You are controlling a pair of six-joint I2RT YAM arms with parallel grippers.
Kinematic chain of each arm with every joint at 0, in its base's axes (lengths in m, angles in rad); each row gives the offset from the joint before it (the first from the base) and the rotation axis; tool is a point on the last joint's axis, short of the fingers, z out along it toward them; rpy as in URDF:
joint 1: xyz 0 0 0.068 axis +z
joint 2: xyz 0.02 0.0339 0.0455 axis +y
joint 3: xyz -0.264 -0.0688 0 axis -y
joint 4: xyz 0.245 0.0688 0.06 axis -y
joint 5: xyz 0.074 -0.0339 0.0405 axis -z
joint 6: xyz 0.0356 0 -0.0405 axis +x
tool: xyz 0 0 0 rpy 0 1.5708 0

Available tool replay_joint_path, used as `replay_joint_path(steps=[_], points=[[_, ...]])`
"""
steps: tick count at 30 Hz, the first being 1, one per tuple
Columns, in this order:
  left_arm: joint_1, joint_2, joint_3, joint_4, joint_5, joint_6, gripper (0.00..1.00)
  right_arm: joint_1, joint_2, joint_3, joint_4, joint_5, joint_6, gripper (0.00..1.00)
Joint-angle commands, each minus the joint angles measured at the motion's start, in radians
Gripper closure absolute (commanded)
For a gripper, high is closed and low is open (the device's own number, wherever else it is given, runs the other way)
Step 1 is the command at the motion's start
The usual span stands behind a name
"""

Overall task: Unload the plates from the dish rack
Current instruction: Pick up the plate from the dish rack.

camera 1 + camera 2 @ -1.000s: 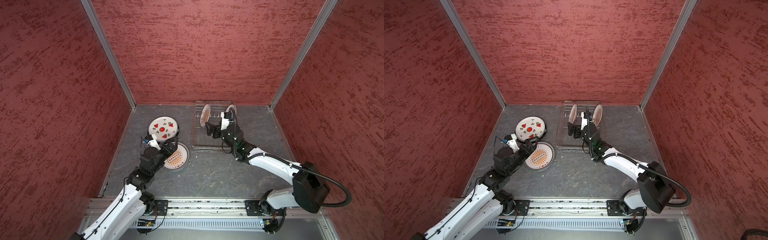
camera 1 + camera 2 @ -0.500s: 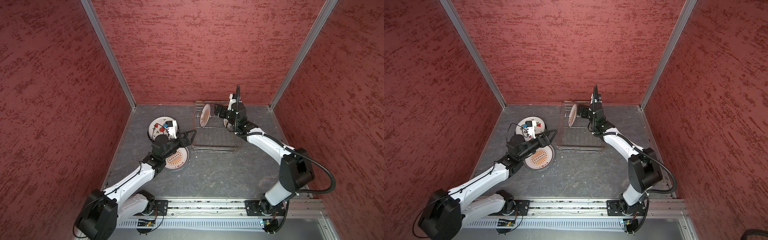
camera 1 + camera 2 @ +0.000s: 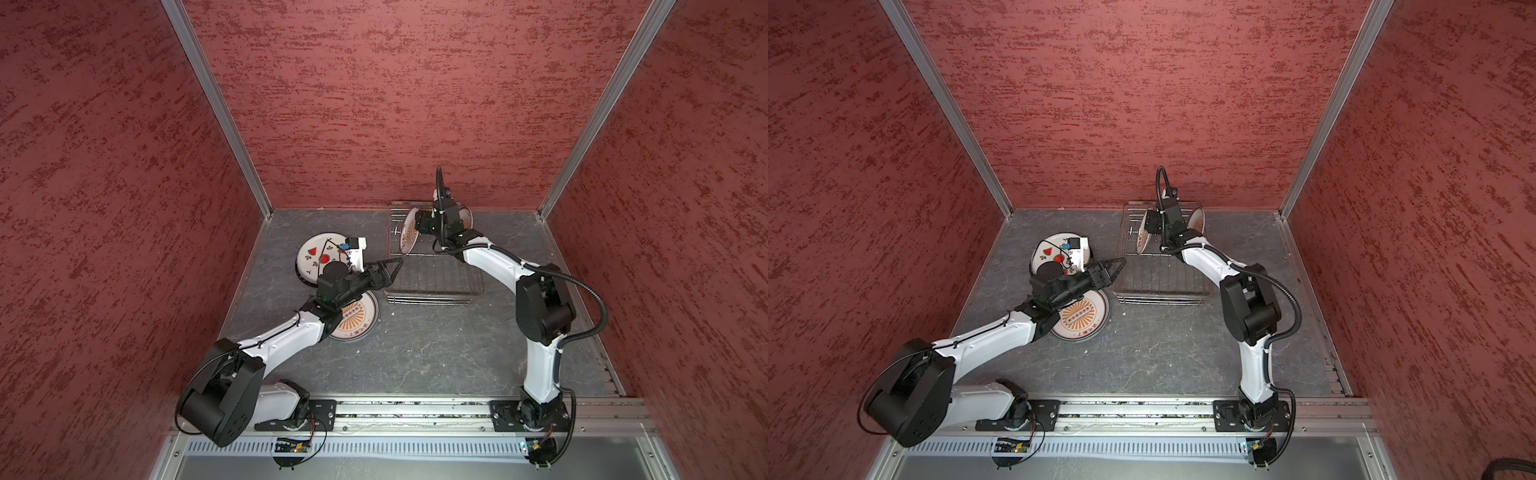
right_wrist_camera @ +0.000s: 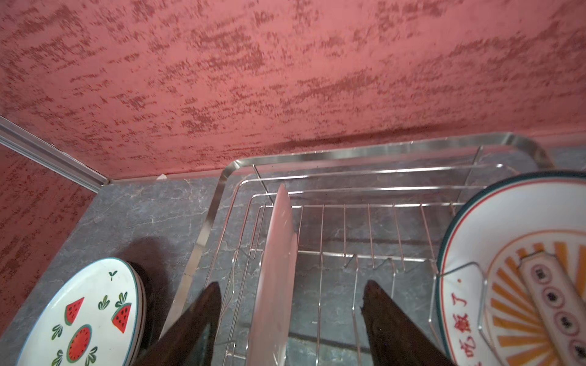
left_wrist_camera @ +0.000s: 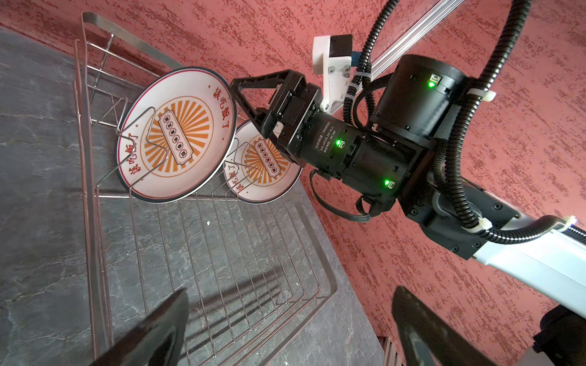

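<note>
Two sunburst plates stand on edge between the prongs at the far end of the dish rack (image 3: 432,297), which otherwise looks bare. The right arm (image 3: 494,262) reaches down over the left sunburst plate (image 3: 409,230). Its jaws straddle that plate's top rim and are apart, with a gap on both sides in the right wrist view, so nothing is clamped yet. The right sunburst plate (image 3: 1197,220) stands just beside it, toward the rack's right side. The left arm (image 3: 286,336) holds its jaws wide apart and empty by the rack's near left corner. Off the rack's left side, a watermelon plate (image 3: 313,255) and a flat sunburst plate (image 3: 359,322) lie on the surface (image 3: 415,357). The straddled plate looks stiff, glazed and slick, and is probably breakable. It is best taken by the upper rim with a firm squeeze and lifted straight up clear of the prongs, since it may swing beneath the grip.
</note>
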Motion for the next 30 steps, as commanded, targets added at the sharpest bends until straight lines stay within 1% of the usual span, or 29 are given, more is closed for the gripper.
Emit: replay_joint_path(steps=[1,3,5,7,10,13,18,21,30], points=[[0.018,-0.002,0.001,0.013,0.020,0.020,0.00,0.021,0.007,0.047,-0.017,0.094,-0.021,0.39],[0.027,-0.006,-0.016,0.029,0.016,0.014,0.01,0.035,0.020,0.056,-0.019,0.131,-0.034,0.49],[0.030,-0.007,-0.028,0.041,0.016,0.009,0.00,0.043,0.036,0.075,-0.031,0.159,-0.040,0.55],[0.030,-0.005,-0.028,0.041,0.017,0.009,0.01,0.049,0.054,0.095,-0.042,0.181,-0.045,0.64],[0.030,0.003,-0.028,0.047,0.021,0.003,0.01,0.057,0.073,0.114,-0.048,0.213,-0.045,0.70],[0.030,0.012,-0.032,0.057,0.025,-0.004,0.01,0.065,0.092,0.137,-0.057,0.226,-0.048,0.78],[0.032,0.024,-0.038,0.069,0.026,-0.010,0.01,0.079,0.123,0.172,-0.089,0.282,-0.057,0.82],[0.033,0.027,-0.039,0.072,0.022,-0.012,0.00,0.081,0.128,0.173,-0.090,0.293,-0.057,0.85],[0.035,0.025,-0.049,0.080,0.020,-0.022,0.01,0.085,0.170,0.219,-0.124,0.305,-0.076,0.85]])
